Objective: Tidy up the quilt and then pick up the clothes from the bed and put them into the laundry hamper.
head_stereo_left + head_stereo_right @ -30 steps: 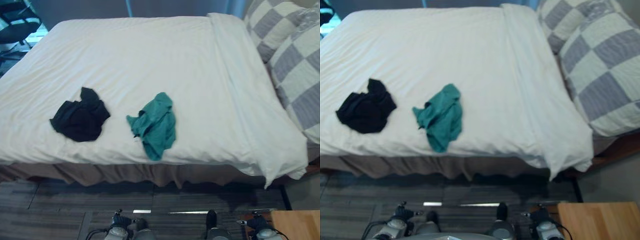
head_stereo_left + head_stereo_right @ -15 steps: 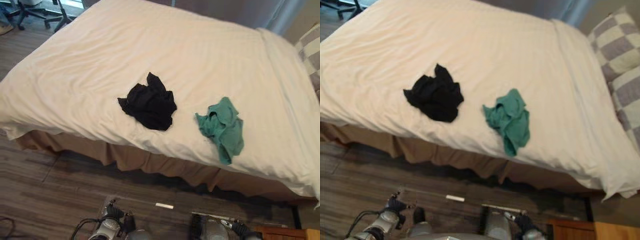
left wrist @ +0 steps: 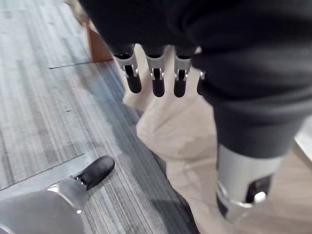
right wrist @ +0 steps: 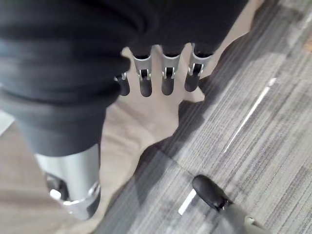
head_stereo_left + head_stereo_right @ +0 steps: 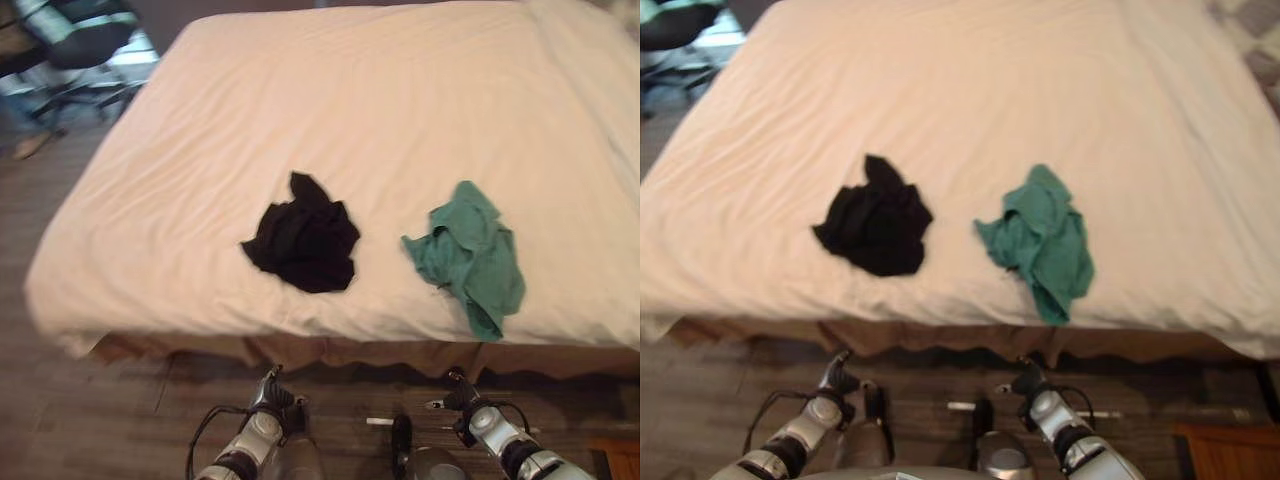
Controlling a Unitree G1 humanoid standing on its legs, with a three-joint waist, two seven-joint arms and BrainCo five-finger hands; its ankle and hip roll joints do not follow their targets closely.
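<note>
Crumpled black garment and crumpled teal garment on white quilt, near bed edge. Left hand, right hand low, fingers straight, empty. Black lies nearer left hand.

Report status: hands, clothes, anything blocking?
Left hand and right hand open, low before bed. Black garment and green garment lying apart on the quilt. Nothing blocking.

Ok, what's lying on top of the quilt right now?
Two crumpled garments near the front edge of the quilt: a black one and a green one, lying apart. Whatever lies under the quilt is covered. Both hands, left and right, hang low over the floor.
</note>
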